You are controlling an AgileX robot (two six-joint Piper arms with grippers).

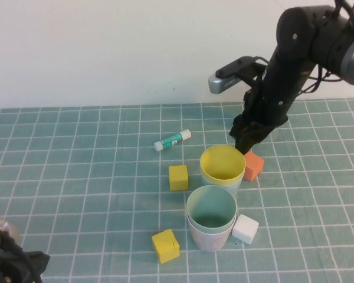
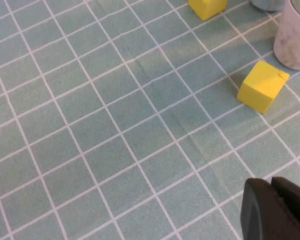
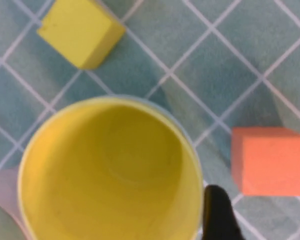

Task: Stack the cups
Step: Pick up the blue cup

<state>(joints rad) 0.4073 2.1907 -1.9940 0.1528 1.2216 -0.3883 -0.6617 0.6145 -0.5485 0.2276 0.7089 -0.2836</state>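
Here, nearest you in the high view, the left gripper (image 1: 12, 259) sat parked at the table's 7 o'clock corner. Its wrist view showed only a dark finger edge, so you could not tell whether it was apart or together.

Just inward, a yellow cube (image 1: 166, 246) lay at about 6 o'clock. Beside it stood the pale green cup (image 1: 211, 210) nested inside the pink cup (image 1: 209, 236). A white cube (image 1: 245, 229) touched that pair on its 3 o'clock side.

Beyond, near the table's centre, the yellow cup (image 1: 222, 164) sat nested in the light blue cup (image 1: 226, 181), with only a thin blue rim showing. A second yellow cube (image 1: 178, 177) lay at its 9 o'clock, and an orange cube (image 1: 253, 165) just beside its 3 o'clock.

The right gripper (image 1: 246, 144) hovered at the yellow cup's 2 o'clock rim. One dark fingertip (image 3: 217, 210) showed just outside the rim; the pincer stood part open.

A glue stick (image 1: 172, 140) lay farther off, toward 11 o'clock.

In your judgement, the risks were these: a descending finger could strike the orange cube and skew the grasp. A grip on the yellow rim alone could lift that cup out and leave the blue one behind. Carrying the pair low could clip the green cup's rim or nudge the white cube.
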